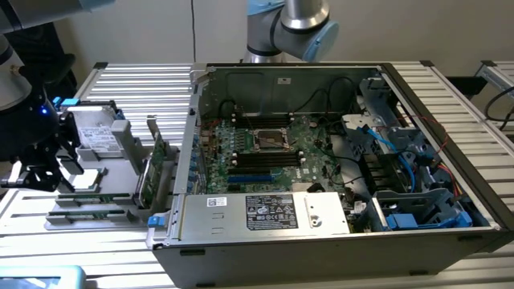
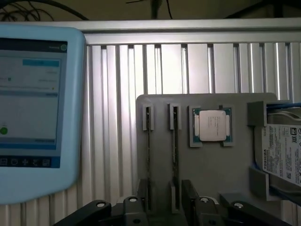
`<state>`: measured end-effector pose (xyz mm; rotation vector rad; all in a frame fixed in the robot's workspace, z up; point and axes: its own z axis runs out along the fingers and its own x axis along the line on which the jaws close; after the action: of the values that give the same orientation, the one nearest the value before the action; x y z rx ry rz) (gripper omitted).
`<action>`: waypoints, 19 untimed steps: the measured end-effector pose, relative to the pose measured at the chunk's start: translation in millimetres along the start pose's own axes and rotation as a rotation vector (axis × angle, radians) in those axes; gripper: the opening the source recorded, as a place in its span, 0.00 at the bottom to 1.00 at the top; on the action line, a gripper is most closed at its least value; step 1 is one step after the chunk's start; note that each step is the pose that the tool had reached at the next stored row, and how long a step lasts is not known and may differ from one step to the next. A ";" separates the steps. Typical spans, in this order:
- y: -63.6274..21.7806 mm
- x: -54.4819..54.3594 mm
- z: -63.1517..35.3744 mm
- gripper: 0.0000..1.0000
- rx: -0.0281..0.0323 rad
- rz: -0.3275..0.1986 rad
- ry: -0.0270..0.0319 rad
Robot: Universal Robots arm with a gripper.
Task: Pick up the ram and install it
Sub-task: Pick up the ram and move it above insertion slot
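Jaws: part open, grasping nothing; gripper (image 2: 164, 207) hangs over the grey holder (image 2: 211, 174).
Ram: ram (image 2: 175, 157) stands on edge in a holder slot near the fingers (image 2: 190, 197), not in the case.
Neighbour: second ram (image 2: 148, 155) in the parallel slot, just beside.
Around: CPU (image 2: 210, 125) and drive (image 2: 282, 150) on the holder; tablet (image 2: 33, 108) beside.
Case: case (image 1: 321, 253) lies open, at the exterior view's right.

Silver-grey arm (image 1: 302, 13) with pale blue joint caps (image 1: 324, 36), black claw (image 2: 165, 200) dotted with bright screws (image 2: 100, 205).

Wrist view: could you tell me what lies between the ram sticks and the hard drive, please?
In the wrist view, a processor chip sits there on the grey holder.
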<state>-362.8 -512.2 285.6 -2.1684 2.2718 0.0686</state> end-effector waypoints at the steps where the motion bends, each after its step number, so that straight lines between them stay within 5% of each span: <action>1: 0.0 0.2 1.9 0.42 0.0001 -0.002 -0.0001; 19: -2.8 8.0 30.8 0.42 0.0001 -0.051 0.0012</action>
<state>-361.3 -519.4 254.5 -2.2255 2.2155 0.0671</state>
